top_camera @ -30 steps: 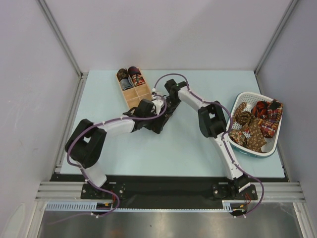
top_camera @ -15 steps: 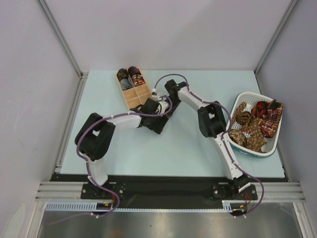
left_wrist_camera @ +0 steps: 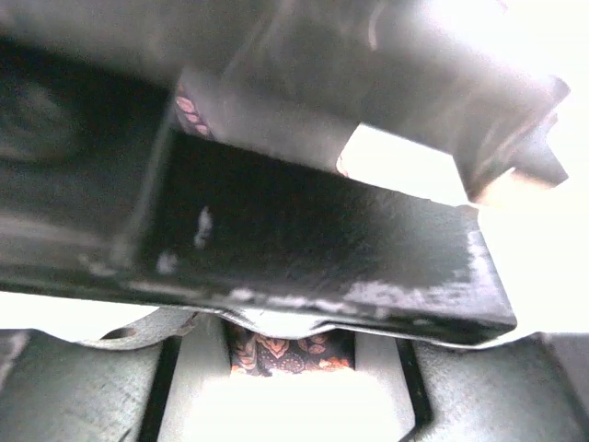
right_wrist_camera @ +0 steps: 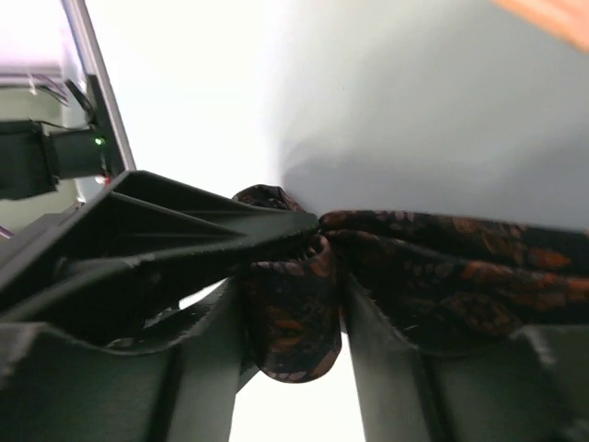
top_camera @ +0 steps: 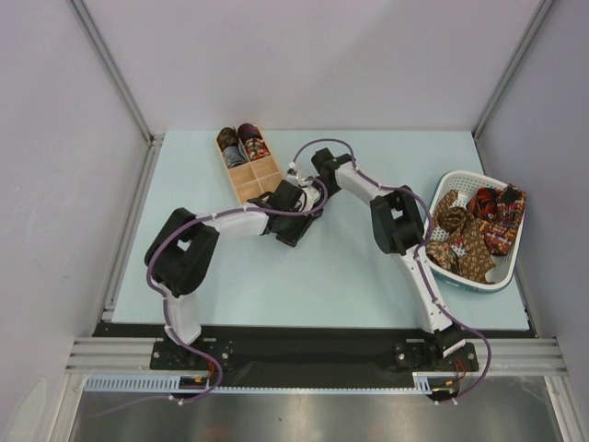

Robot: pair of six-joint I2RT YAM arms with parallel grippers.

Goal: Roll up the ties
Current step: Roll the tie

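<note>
- The right gripper (right_wrist_camera: 293,296) and left gripper (left_wrist_camera: 290,357) meet nose to nose over the table (top_camera: 350,272). The wooden box (top_camera: 250,177) stands just beside them on their far-left side.
- Bare tabletop lies on the near side of both tools and beyond them towards the far edge. The white basket (top_camera: 479,287) sits well apart to their right, with loose ties (top_camera: 474,249) heaped in it.
- The left arm (top_camera: 179,262) folds at a low elbow, its forearm reaching right and away. The right arm (top_camera: 396,221) rises from its base, then its forearm runs left and its wrist turns down.
- The right gripper is opening around a dark tie (right_wrist_camera: 442,276). A fold fills the gap and touches both fingers, and the rest trails off to the right.
- In the left wrist view the other tool blocks most of the frame. A strip of patterned fabric shows between the left fingers, but I cannot tell whether they press on it.
- Rolled ties (top_camera: 241,145) fill the box's far compartments.
</note>
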